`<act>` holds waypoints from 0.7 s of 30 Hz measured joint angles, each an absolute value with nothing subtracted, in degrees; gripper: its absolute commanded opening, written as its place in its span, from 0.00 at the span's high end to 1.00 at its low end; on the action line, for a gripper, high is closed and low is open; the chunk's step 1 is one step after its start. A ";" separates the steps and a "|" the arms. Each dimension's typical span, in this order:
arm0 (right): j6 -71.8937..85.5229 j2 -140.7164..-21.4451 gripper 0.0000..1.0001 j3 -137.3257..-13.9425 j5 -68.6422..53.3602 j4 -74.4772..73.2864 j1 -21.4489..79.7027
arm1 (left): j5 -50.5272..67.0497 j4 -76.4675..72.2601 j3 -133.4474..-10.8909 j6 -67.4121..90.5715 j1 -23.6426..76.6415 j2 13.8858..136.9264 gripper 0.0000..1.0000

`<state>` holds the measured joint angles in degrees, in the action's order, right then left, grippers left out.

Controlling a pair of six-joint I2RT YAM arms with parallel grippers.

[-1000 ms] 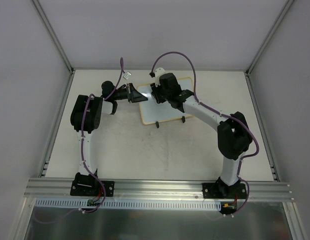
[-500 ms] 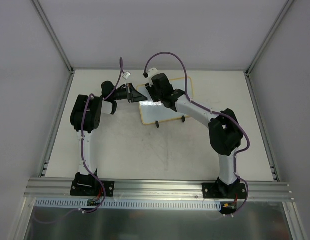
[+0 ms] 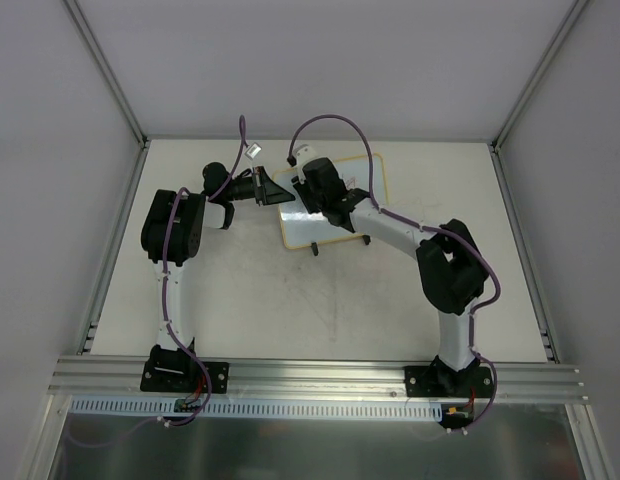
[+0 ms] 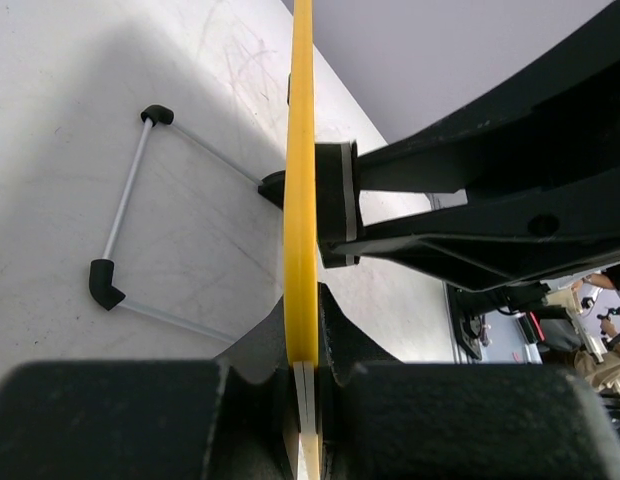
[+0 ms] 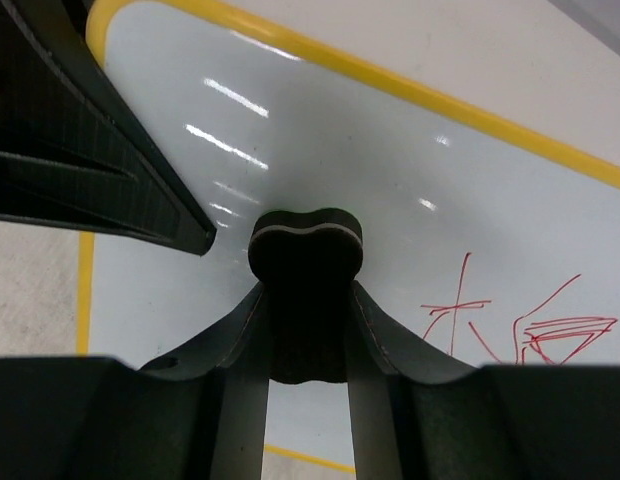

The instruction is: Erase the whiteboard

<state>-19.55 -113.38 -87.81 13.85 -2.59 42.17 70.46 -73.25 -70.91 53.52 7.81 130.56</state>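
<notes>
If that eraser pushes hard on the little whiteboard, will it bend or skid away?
Probably stiff: the whiteboard shows a straight yellow edge under the eraser. It looks thin, likely light, so it might skid, but the left gripper clamps its rim.

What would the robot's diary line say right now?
left gripper: shut on whiteboard edge | right gripper: shut on eraser | red scribble: not yet wiped

From overhead, the right arm (image 3: 400, 228) covers much of the whiteboard (image 3: 308, 228). In its wrist view the red scribble (image 5: 520, 325) runs down behind the gripper, and the fingers (image 5: 230, 350) hide the eraser's (image 5: 306, 250) lower half. The left wrist view catches the whiteboard edge-on, so its face is unseen.
</notes>
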 measured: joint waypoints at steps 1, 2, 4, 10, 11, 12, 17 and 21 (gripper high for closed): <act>-19.40 -113.10 1.00 -86.91 13.96 -2.24 42.33 | 70.43 -73.25 -70.91 53.58 7.81 130.61 1.00; -19.14 -112.79 1.00 -85.97 14.06 -1.83 42.48 | 70.43 -73.25 -70.91 53.63 7.81 130.63 1.00; -18.50 -112.07 1.00 -84.09 14.13 -1.30 42.68 | 70.43 -73.25 -70.91 53.65 7.81 130.63 1.00; -16.14 -109.43 1.00 -77.54 14.11 1.06 42.94 | 70.43 -73.28 -70.91 53.63 7.81 130.63 1.00; -15.75 -109.12 1.00 -76.71 14.11 1.30 42.96 | 70.41 -73.28 -70.91 53.65 7.81 130.63 1.00; -15.33 -108.88 1.00 -75.92 14.09 1.72 42.98 | 70.41 -73.28 -70.91 53.65 7.81 130.63 1.00; -13.52 -107.90 1.00 -72.88 14.09 4.25 43.00 | 70.39 -73.28 -70.91 53.67 7.79 130.63 1.00; -12.58 -107.59 1.00 -71.77 14.13 5.58 43.03 | 70.35 -73.28 -70.91 53.74 7.79 130.63 1.00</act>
<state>-12.58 -107.59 -71.77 14.13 5.58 43.03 70.35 -73.28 -70.91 53.74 7.79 130.63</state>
